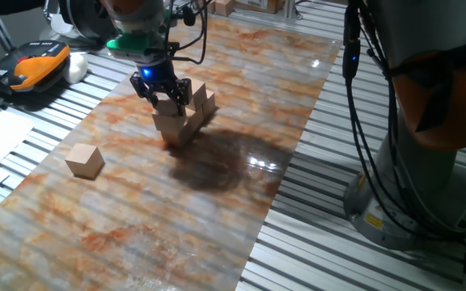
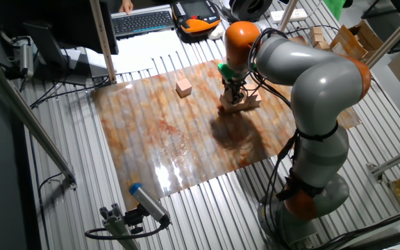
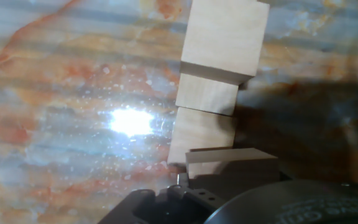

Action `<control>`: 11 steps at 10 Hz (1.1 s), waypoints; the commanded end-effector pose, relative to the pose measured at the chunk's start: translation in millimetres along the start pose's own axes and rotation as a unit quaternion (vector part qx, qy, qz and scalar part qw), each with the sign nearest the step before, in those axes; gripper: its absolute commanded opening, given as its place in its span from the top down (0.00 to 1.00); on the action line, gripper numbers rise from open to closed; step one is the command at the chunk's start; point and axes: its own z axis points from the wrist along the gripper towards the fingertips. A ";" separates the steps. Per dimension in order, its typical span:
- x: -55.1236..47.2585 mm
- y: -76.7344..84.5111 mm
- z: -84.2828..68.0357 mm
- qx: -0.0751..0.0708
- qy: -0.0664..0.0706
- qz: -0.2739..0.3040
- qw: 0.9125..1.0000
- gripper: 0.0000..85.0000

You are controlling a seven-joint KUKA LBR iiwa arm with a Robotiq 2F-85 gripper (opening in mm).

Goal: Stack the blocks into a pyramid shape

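Gripper [image 1: 171, 99], black two-finger type under a green collar, sits right on top of the block pile [image 1: 183, 121] near the middle of the marbled sheet [image 1: 136, 210]. Fingers appear to pinch a tan wood cube [image 1: 166, 107] at the upper level; contact looks real in one fixed view, though the jaw gap itself is mostly hidden.

Pile: plain unpainted light tan cubes, sharp square edges, matte faces with faint grain. Lower row runs in a line, at least one cube higher [image 1: 198, 94] at the far end; exact count is hard to tell, arm covers part. The hand view shows cubes in a row [image 3: 207, 93] receding along the sheet, nearest one [image 3: 231, 163] just beside the dark gripper body at the bottom edge.

One loose cube [image 1: 84, 160] lies alone on the sheet, well apart from the pile, toward the keyboard side in the other fixed view [image 2: 183, 87].

Sheet is glossy, orange-grey marble print, with glare spots and the arm's dark shadow [image 1: 217, 166] beside the pile. It lies on a ribbed metal table [image 1: 354, 259] of parallel slats. Grey-and-orange arm [image 2: 311, 90] curves over from the side.
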 end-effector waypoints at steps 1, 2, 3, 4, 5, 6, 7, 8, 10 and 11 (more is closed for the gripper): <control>-0.4 -0.6 -0.3 0.002 -0.002 -0.005 1.000 1.00; -0.6 0.3 1.9 0.002 -0.004 -0.013 1.000 1.00; -0.8 0.6 2.3 0.002 -0.005 -0.018 1.000 1.00; -1.2 0.6 2.5 0.002 -0.006 -0.020 1.000 1.00; -1.6 -1.2 1.0 0.002 -0.007 -0.021 1.000 1.00; -1.6 -2.7 0.5 0.002 -0.006 -0.021 1.000 1.00; -1.9 -1.9 2.3 -0.001 -0.003 -0.021 1.000 1.00; -2.4 -1.9 3.1 -0.003 -0.001 -0.023 1.000 1.00; -2.4 -1.5 3.3 0.005 -0.010 -0.026 1.000 1.00; -2.4 -1.5 3.3 0.005 -0.010 -0.026 1.000 1.00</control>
